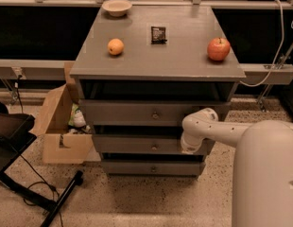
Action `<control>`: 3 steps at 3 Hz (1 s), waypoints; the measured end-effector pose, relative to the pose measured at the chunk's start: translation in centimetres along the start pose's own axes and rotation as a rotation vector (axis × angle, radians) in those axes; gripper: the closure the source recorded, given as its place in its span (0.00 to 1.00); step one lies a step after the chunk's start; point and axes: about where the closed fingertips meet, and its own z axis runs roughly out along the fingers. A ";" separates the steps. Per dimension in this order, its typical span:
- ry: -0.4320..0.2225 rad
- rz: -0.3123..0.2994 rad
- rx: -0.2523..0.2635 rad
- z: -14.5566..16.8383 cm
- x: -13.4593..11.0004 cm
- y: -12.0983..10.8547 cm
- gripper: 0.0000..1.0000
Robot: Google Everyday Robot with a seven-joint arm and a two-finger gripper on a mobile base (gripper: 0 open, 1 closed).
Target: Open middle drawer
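Note:
The grey cabinet has three stacked drawers. The middle drawer has a flat grey front with a small dark knob at its centre. My white arm reaches in from the right. Its gripper sits against the right part of the middle drawer's front, right of the knob and apart from it. The top drawer is above it and the bottom drawer below.
On the cabinet top lie an orange, a red apple, a dark packet and a bowl. An open cardboard box stands on the floor to the left. A black stand leg lies at the lower left.

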 end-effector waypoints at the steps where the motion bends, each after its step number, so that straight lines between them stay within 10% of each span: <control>1: 0.000 0.000 0.000 0.0 0.0 0.0 1.00; 3: 0.000 0.000 0.000 0.0 0.0 0.0 0.82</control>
